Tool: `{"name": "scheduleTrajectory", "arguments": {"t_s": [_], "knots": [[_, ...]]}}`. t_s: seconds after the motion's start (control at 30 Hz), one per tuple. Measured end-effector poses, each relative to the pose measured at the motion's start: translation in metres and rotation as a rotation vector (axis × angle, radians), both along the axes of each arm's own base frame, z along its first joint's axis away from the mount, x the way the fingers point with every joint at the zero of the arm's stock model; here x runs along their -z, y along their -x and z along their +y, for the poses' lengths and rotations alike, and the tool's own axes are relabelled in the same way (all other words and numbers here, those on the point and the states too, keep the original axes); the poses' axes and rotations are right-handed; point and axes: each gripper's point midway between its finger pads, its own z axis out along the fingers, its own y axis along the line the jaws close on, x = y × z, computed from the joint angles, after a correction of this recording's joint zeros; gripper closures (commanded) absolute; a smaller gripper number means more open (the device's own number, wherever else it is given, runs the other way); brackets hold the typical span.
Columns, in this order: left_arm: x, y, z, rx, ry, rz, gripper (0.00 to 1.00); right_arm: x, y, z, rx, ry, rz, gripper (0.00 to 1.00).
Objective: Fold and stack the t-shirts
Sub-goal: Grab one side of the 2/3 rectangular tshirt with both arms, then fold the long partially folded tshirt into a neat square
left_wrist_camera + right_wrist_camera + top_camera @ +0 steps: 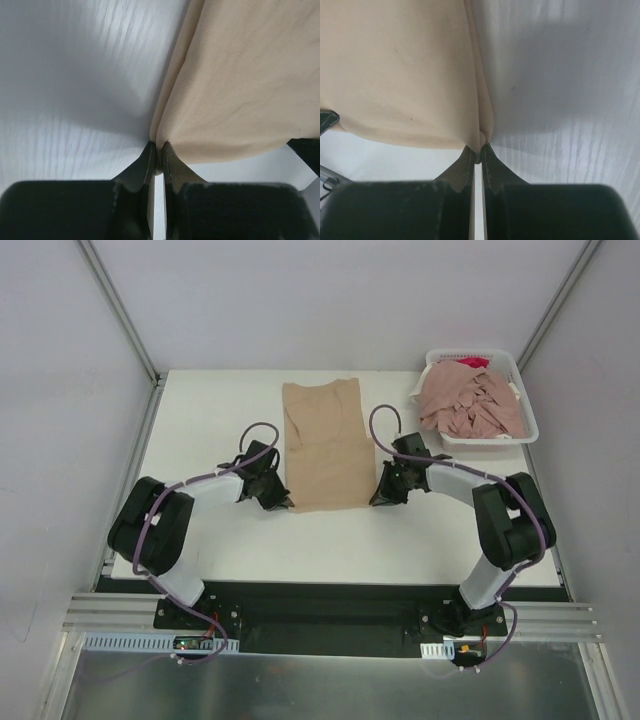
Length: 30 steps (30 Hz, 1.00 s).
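Now left fingers, right fingers pinch tan t-shirt corners; pink t-shirts in basket far right.

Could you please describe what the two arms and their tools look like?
The left arm and right arm both have bulky black joints and white links. A purple cable runs along each. The left tool and right tool each end in two dark tapered fingers.
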Motion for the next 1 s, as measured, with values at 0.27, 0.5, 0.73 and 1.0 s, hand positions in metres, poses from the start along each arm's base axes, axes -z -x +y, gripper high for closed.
{"name": "scheduleTrajectory", "arguments": {"t_s": [0.27, 0.5, 0.73, 1.0], "knots": [[-0.036, 0.078, 0.006, 0.081, 0.057, -0.086, 1.00, -0.048, 0.080, -0.001, -0.110, -0.086, -0.039, 0.99], [-0.107, 0.111, 0.003, 0.115, 0.185, -0.298, 1.00, -0.101, 0.117, 0.000, -0.189, -0.199, -0.127, 1.00], [-0.141, 0.122, 0.016, 0.079, 0.249, -0.410, 1.00, -0.140, 0.140, 0.010, -0.269, -0.322, -0.166, 0.99], [-0.150, 0.110, 0.030, 0.014, 0.173, -0.447, 1.00, -0.176, 0.122, 0.029, -0.321, -0.392, -0.196, 0.99]]}}
